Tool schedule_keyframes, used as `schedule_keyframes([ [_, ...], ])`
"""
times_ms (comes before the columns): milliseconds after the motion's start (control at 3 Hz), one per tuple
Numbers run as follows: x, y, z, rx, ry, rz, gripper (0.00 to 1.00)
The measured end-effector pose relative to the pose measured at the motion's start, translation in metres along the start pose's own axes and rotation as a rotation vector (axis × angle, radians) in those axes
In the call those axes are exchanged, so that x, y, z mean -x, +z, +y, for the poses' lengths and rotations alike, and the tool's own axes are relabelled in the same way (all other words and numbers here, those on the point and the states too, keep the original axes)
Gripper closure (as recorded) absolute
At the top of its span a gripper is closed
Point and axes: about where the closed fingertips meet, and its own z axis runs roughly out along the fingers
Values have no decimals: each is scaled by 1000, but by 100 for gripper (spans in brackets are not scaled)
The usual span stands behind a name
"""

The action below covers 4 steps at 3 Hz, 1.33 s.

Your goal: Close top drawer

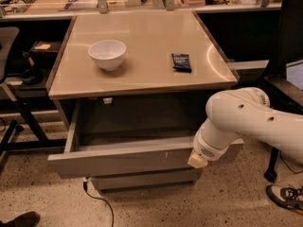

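The top drawer [118, 162] is a wide grey metal drawer under the beige tabletop [142, 74]. It stands pulled out, with its empty inside showing and small white scuffs right of centre on its flat front. My white arm [251, 119] reaches in from the right. My gripper [198, 161] shows only as a tan tip at the arm's end, against the right part of the drawer front. A narrower grey drawer front [142, 179] sits shut below.
A white bowl [107, 54] and a dark packet [181, 62] lie on the tabletop. A black chair [12, 79] stands at the left. A cable [102, 205] runs on the floor. Shoes show at bottom left [19, 220] and at right [284, 196].
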Motion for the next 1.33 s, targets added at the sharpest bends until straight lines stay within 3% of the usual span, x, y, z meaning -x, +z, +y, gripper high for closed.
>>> schedule_keyframes([
  [1000, 0, 0, 0, 0, 0, 0, 11],
  [1333, 0, 0, 0, 0, 0, 0, 0],
])
